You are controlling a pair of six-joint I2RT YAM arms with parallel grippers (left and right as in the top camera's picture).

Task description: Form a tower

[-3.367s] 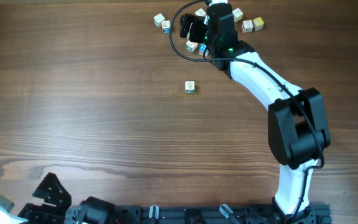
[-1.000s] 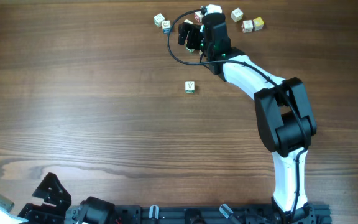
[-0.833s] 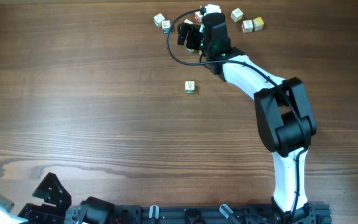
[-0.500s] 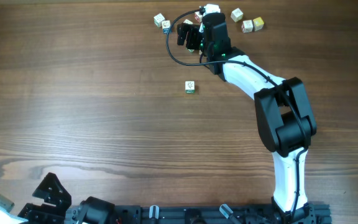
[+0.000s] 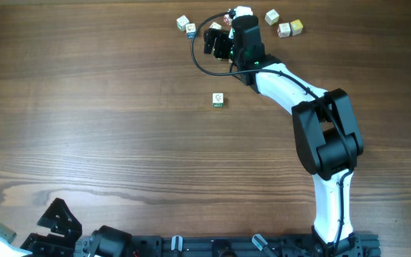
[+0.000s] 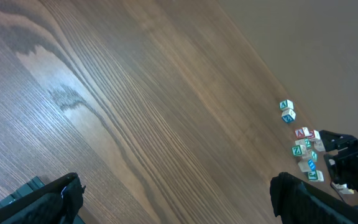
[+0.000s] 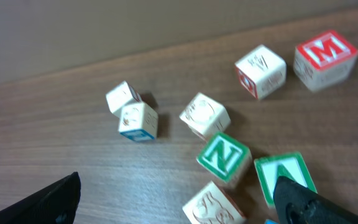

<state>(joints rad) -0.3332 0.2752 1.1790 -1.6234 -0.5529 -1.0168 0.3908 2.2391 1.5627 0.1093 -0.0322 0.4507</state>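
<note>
No tower shows in any view; the wooden letter cubes I see lie loose on the table. My right gripper (image 5: 218, 39) (image 7: 182, 205) hangs open low over a cluster of them at the far edge. A pale picture cube (image 7: 213, 208) lies between its fingers, nearer the right one. The green N cube (image 7: 224, 157) sits just beyond, and the right fingertip (image 7: 306, 202) covers part of the green A cube (image 7: 283, 176). One cube (image 5: 219, 100) stands alone nearer the middle. My left gripper (image 6: 176, 202) is open over bare wood.
A red M cube (image 7: 325, 59), a red-and-blue cube (image 7: 261, 70) and a pale cube (image 7: 205, 115) lie past the cluster. Two cubes (image 5: 186, 25) sit to its left and three (image 5: 284, 25) to its right. The table's far edge is close behind.
Since the earliest frame the right arm has folded in and its wrist has shifted slightly left over the cluster. The right gripper has moved lower in the last second.
</note>
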